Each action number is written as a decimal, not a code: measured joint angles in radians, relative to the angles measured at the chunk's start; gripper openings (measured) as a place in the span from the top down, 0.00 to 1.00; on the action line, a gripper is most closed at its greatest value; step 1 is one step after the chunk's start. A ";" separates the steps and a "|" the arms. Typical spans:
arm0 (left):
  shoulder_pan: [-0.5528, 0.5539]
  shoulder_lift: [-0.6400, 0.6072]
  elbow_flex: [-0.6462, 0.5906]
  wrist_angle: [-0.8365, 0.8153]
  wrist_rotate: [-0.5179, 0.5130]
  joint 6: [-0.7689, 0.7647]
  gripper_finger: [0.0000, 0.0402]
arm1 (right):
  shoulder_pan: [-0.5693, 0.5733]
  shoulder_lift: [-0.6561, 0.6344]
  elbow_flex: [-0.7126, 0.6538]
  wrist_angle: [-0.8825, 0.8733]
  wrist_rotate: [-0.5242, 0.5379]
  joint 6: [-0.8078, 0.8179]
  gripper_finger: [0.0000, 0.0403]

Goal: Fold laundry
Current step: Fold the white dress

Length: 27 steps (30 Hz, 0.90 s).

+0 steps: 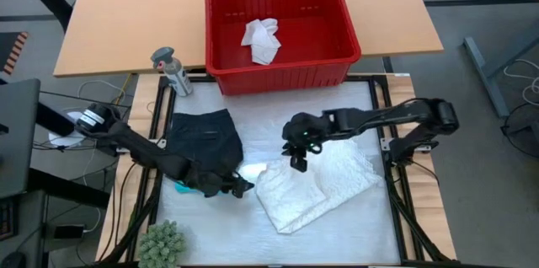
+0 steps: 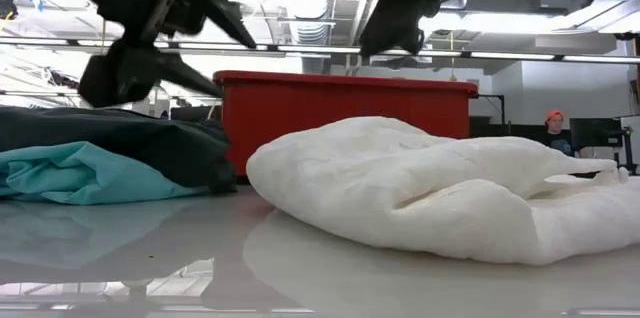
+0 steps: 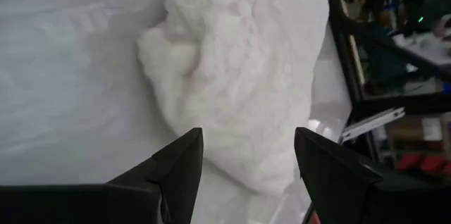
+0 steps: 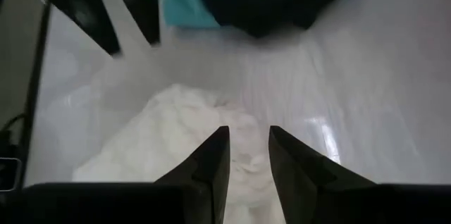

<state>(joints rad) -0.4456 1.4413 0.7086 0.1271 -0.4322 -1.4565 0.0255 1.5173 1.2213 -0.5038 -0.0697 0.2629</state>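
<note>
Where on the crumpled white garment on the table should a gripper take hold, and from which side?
Grip the white garment at its edge nearest the black shorts, probably from above: the heap thins out there, and the right gripper, open, already hovers above that side.

I see my left arm stretched low toward the worktop's middle, its pincer (image 1: pixel 238 186) with fingers about half open. My right arm reaches in from the right edge, its pincer (image 1: pixel 298 161) pointing down, fingers slightly apart.
</note>
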 joint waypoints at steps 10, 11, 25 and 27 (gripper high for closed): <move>-0.060 0.302 0.006 0.493 -0.049 -0.205 0.37 | 0.007 -0.206 0.000 -0.138 0.011 -0.085 0.62; -0.070 0.329 0.014 0.507 -0.046 -0.229 0.35 | 0.007 -0.227 0.000 -0.158 0.009 -0.098 0.61; -0.123 0.395 0.229 0.074 -0.097 -0.494 0.22 | 0.068 -0.368 0.000 -0.278 0.000 -0.098 0.59; -0.111 0.395 0.241 0.034 -0.119 -0.519 0.22 | 0.091 -0.368 0.000 -0.275 0.002 -0.087 0.59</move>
<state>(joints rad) -0.5564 1.8359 0.9495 0.1610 -0.5509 -1.9753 0.1165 1.1488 1.2213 -0.7793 -0.0680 0.1756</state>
